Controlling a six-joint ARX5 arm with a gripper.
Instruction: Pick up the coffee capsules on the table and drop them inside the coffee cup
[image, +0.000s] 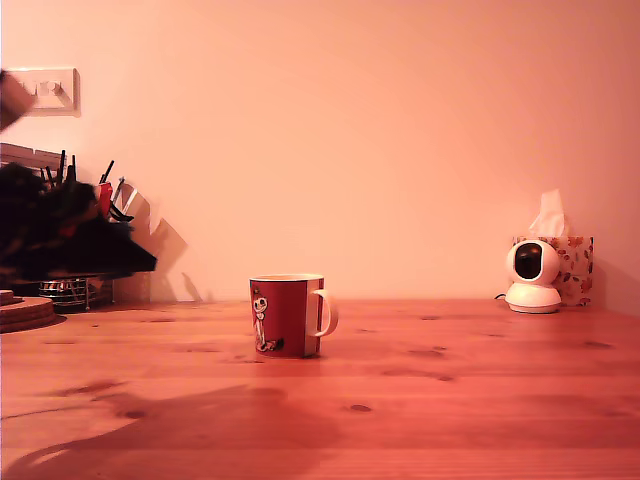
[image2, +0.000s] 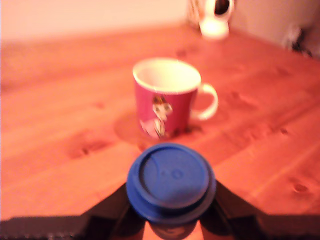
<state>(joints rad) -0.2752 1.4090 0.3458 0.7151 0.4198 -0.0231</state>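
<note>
The fingers clench a blue capsule, lifted off the desk; the red cup stands ahead, looking empty. The drop remains; no other capsule shows.

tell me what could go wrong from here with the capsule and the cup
1. The gripper holds the blue capsule short of the cup; released here, it would likely land on the table.
2. A low approach might clip the cup's rim and knock it.
3. The grip's firmness is hard to judge, so the capsule could slip in transit.
</note>
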